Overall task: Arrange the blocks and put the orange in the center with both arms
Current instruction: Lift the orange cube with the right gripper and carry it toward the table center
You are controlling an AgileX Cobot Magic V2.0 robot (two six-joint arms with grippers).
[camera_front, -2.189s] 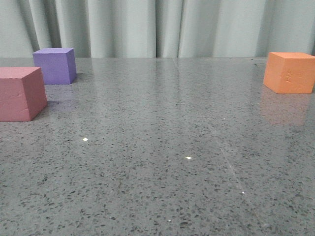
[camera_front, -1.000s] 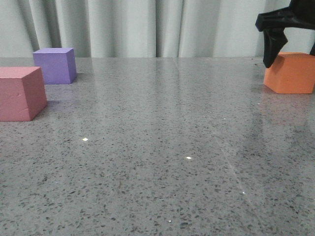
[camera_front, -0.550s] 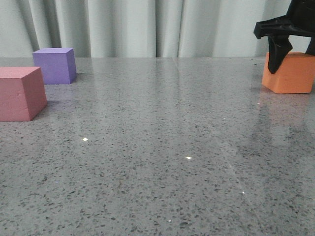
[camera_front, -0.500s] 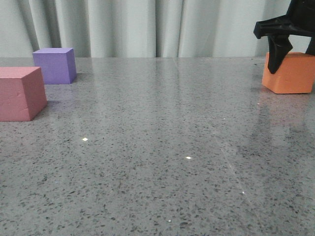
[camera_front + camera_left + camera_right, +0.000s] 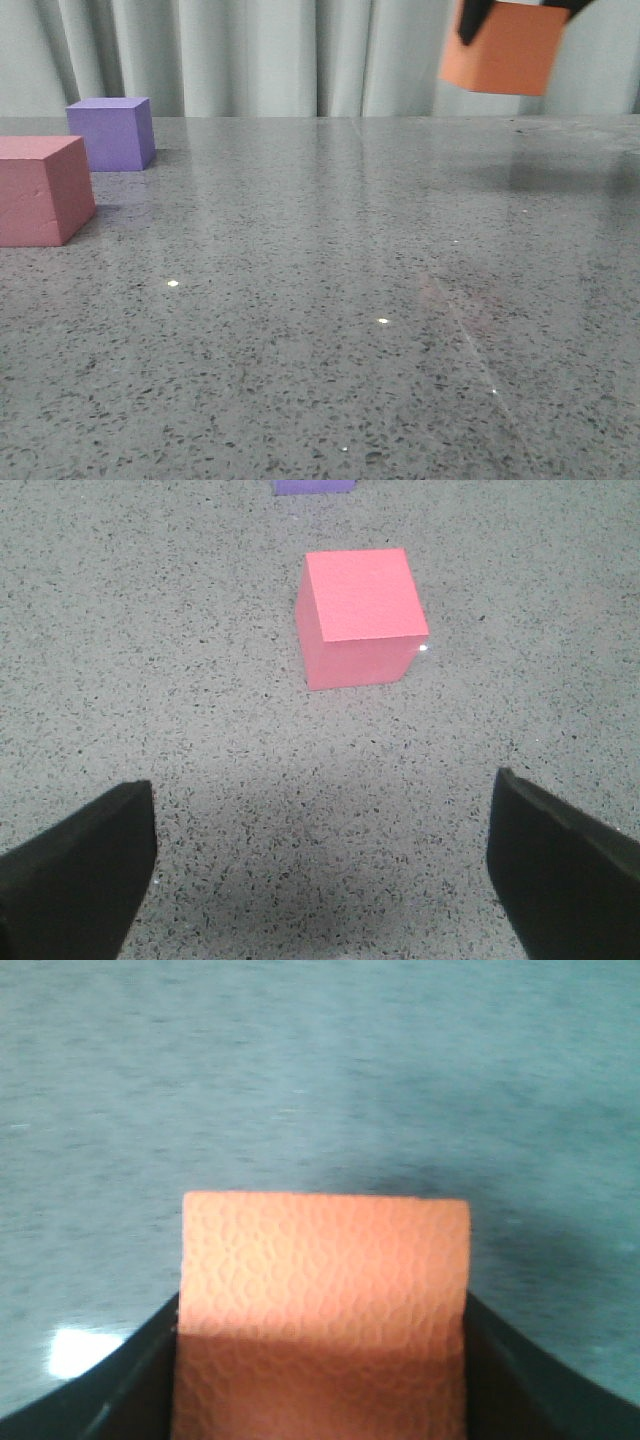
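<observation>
Pale pleated curtain (image 5: 270,55) behind speckled grey table (image 5: 330,330).

The orange matte foam cube (image 5: 503,47) hangs clear of the speckled grey stone table (image 5: 330,300), tilted slightly, clamped between the black fingers of the right gripper (image 5: 320,1380), which press against two opposite side faces; its upper face shows a fine pebbled texture in the right wrist view. The pink matte foam cube (image 5: 42,190) rests flat on the table, well to the left of the orange cube. The purple matte foam cube (image 5: 112,133) also sits flat, just behind the pink cube and a little to its right, the two apart.
</observation>
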